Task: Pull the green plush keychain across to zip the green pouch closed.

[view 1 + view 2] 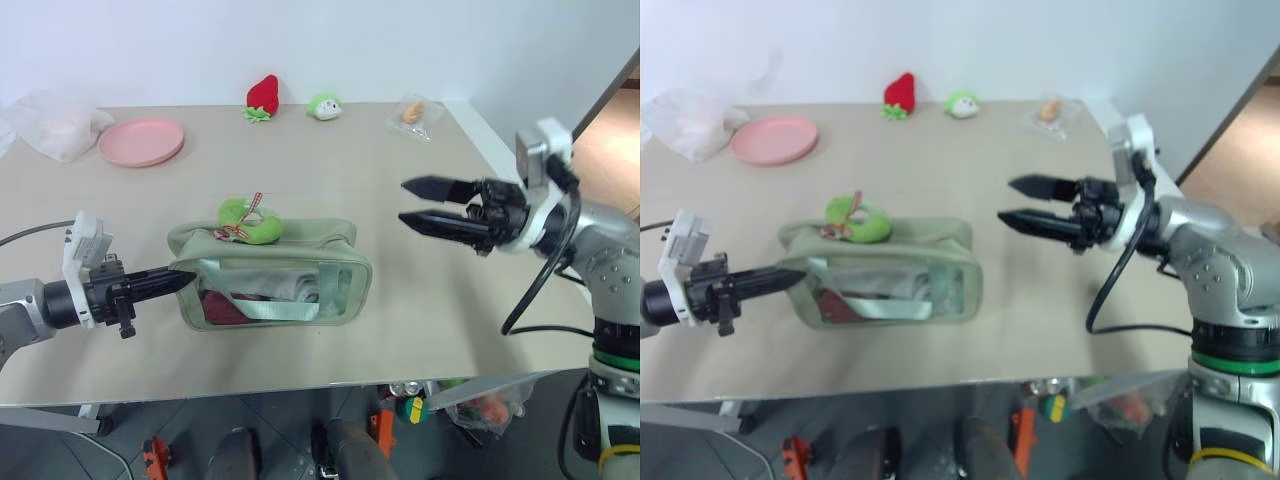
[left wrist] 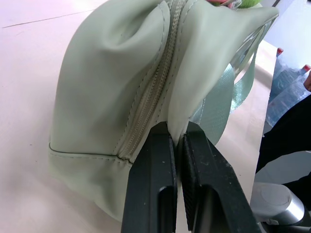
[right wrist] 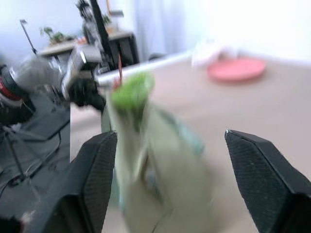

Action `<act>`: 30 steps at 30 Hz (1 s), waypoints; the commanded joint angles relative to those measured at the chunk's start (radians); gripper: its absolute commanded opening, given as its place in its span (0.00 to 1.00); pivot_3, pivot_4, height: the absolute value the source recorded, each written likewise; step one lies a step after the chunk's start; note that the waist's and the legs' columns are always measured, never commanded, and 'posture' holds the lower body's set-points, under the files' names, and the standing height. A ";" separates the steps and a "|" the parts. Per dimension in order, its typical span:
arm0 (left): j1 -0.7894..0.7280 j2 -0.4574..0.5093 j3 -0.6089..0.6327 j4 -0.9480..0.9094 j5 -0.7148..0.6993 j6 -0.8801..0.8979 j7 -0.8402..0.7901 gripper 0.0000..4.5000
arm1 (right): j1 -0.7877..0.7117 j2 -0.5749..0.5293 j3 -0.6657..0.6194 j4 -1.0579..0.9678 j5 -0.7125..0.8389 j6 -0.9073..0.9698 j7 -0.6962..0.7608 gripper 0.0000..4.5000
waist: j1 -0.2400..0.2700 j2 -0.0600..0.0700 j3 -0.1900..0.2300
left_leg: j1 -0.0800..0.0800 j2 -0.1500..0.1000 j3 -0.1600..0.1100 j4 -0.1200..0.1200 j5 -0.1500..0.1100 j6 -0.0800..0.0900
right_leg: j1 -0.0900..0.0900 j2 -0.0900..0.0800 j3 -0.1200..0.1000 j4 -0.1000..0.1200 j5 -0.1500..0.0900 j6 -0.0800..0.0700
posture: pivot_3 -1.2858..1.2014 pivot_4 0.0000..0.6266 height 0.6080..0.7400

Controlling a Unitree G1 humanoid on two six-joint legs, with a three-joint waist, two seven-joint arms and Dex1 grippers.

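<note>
green pouch (image 1: 270, 275): pale sage, boxy, clear window
green plush keychain (image 1: 250, 220): lime ring on top
left tool (image 1: 180, 280): pinching pouch end
right tool (image 1: 412, 203): jaws apart, empty

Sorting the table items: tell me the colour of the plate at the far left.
The plate is pink, clearest in the left eye view.

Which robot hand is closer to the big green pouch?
Left. The left gripper is shut on the green pouch, pinching its end fabric. The right gripper hangs open above the table, well off past the opposite end.
</note>
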 commanded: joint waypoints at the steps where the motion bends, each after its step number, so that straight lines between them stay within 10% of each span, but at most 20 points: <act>1: -0.004 0.005 -0.017 -0.014 0.004 0.005 -0.008 0.00 | -0.090 0.050 0.122 0.071 -0.084 -0.069 0.073 0.82 | 0.000 0.000 0.000 | 0.000 0.000 0.000 0.000 0.000 0.000 | 0.000 0.000 0.000 0.000 0.000 0.000 | 0.52 0.24 1.00; 12: 0.030 -0.007 -0.013 -0.058 -0.002 0.006 -0.003 0.00 | -0.405 0.351 0.336 0.500 -0.322 -0.324 0.245 0.82 | 0.006 0.000 0.000 | -0.004 0.000 0.000 0.001 -0.001 0.002 | -0.001 -0.004 0.000 0.000 -0.001 0.002 | 0.52 0.24 1.00; 25: 0.089 -0.026 0.019 -0.107 -0.023 0.004 0.032 0.00 | -0.423 0.449 0.396 0.575 -0.433 -0.381 0.364 0.82 | 0.008 0.000 0.000 | -0.003 -0.002 0.001 0.002 -0.002 0.004 | 0.000 -0.007 0.000 0.000 -0.002 0.002 | 0.52 0.24 1.00; 30: 0.079 -0.021 0.015 -0.104 -0.026 0.004 0.034 0.00 | -0.417 0.462 0.384 0.580 -0.444 -0.383 0.371 0.52 | 0.008 0.000 0.000 | -0.003 -0.002 0.001 0.002 -0.002 0.004 | 0.000 -0.007 0.000 0.000 -0.001 0.002 | 0.52 0.24 1.00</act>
